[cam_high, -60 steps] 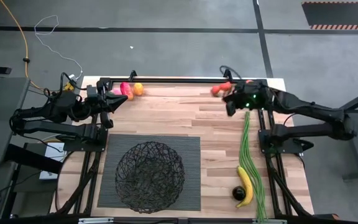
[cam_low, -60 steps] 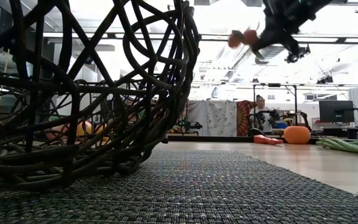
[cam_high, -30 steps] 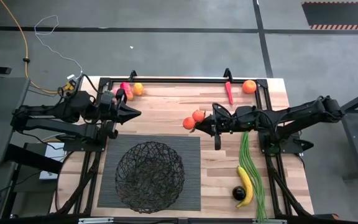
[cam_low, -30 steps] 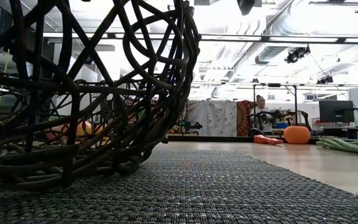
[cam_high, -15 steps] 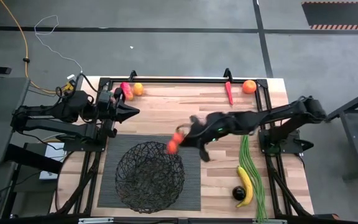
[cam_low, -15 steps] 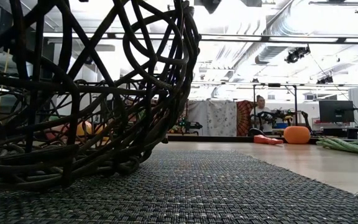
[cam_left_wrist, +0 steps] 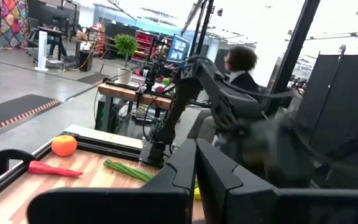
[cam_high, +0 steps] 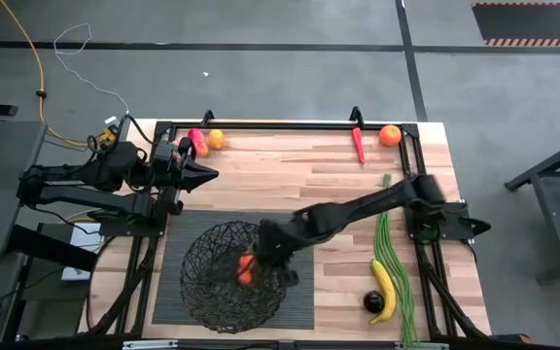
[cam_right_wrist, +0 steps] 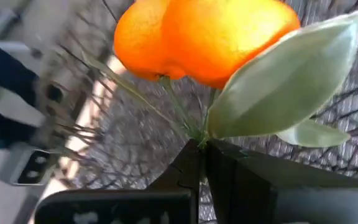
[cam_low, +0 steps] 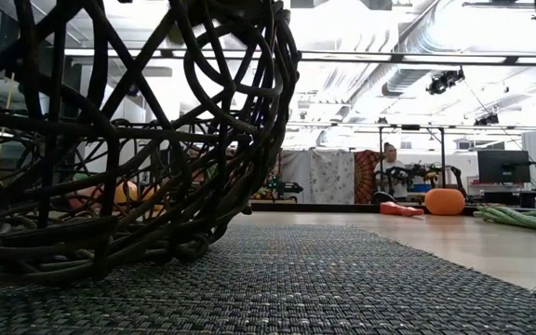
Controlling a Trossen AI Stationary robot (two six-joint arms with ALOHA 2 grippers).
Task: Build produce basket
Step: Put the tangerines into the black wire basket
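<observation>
The basket (cam_high: 234,274), a round black wire bowl, stands on a dark ribbed mat (cam_high: 299,233); in the low view it (cam_low: 110,140) fills the left side. My right gripper (cam_high: 259,259) reaches over it, slanting down, shut on a pair of leafy oranges (cam_high: 246,270), which fill the right wrist view (cam_right_wrist: 197,37). My left gripper (cam_high: 207,175) waits shut and level at the far left. A red pepper (cam_high: 359,146) and an orange (cam_high: 389,135) lie at the far right. Long green beans (cam_high: 389,243), a banana (cam_high: 384,290) and a dark round fruit (cam_high: 373,302) lie at the near right. My right gripper pinches the oranges' thin green stem (cam_right_wrist: 196,135), where the leaves join, between its two fingertips. The fingers come slanting down from the table's right side. The two oranges sit just beyond the fingertips over the basket's inside; I cannot tell whether they touch the wire.
More produce, pink and red pieces (cam_high: 197,143) with an orange (cam_high: 216,139), lies at the far left corner by my left gripper. A black rail (cam_high: 280,123) runs along the far edge. Bare wood lies between the mat and the far edge.
My right gripper has swept from the table's far middle toward the near left edge and down, tipping from level to slanting downward. It has carried the oranges from beyond the mat to over the inside of the basket. The basket has stayed in place.
</observation>
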